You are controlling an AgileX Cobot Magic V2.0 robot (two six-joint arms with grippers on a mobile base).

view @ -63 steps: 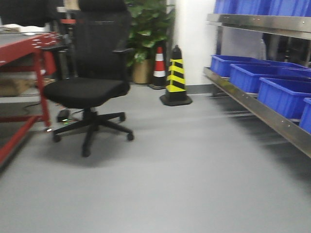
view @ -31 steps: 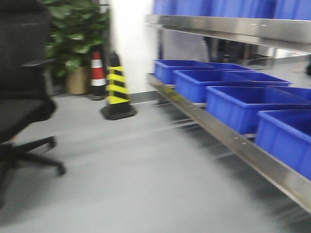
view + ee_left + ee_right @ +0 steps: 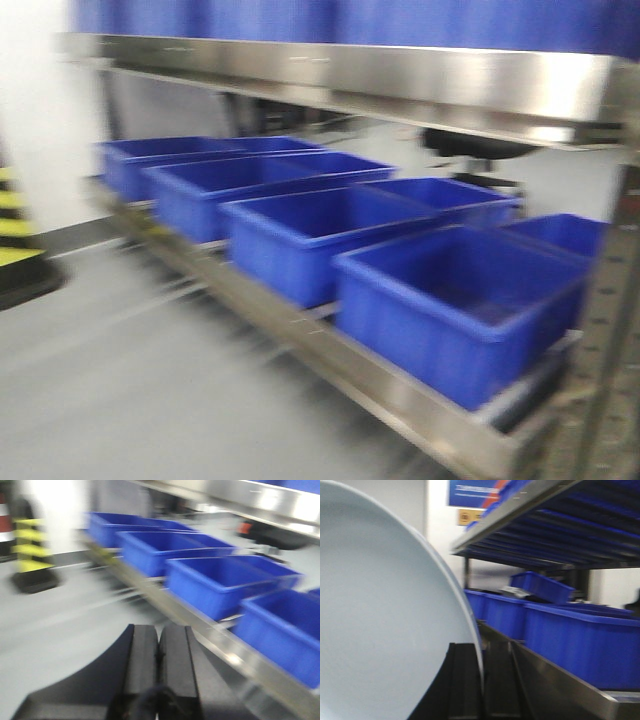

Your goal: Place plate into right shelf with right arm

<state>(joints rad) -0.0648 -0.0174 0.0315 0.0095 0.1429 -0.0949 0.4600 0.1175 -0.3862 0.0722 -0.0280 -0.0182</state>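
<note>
The white plate (image 3: 380,630) is gripped by its rim between the closed right jaws and held near the right shelf (image 3: 520,510), where blue bins (image 3: 580,640) are lined up. The left jaws are pressed shut on nothing.

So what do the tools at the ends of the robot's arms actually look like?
Both are plain matte black. The left tool ends in two broad, flat, rectangular fingers rising from a curved black body. The right tool shows the same paired flat black fingers. No markings show; blur hides finer detail.
</note>
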